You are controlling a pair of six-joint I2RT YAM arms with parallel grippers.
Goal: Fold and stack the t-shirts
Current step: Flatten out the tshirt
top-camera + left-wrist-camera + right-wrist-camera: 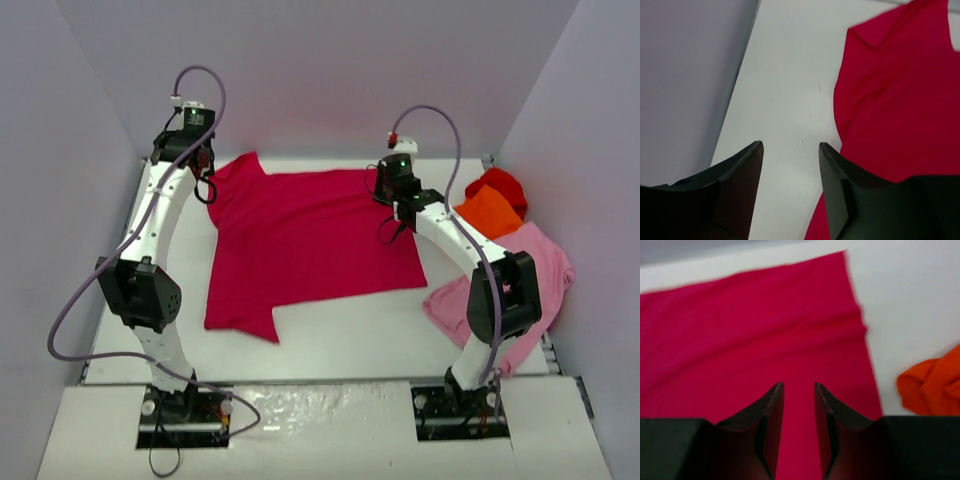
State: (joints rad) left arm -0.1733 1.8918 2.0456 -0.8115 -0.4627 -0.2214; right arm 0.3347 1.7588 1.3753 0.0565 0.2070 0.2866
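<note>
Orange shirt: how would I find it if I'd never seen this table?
On the white table, look at the heap right of the right arm. The orange shirt sits crumpled between the bright red shirt behind and the light pink shirt in front. Only it is orange.

Finding: a robotics laboratory test cell, not a domestic room. A bare white table (340, 335) fills the frame, boxed by plain pale partition walls (320, 70) at left, top and right. The left arm (165, 200) and right arm (450, 225) are bolted into cut-outs at the bottom edge, with a loose grey cable (52, 338) at lower left. Sample goods are limited to a crimson t-shirt (310, 240) at centre and a heap of t-shirts (545, 265) at right.
</note>
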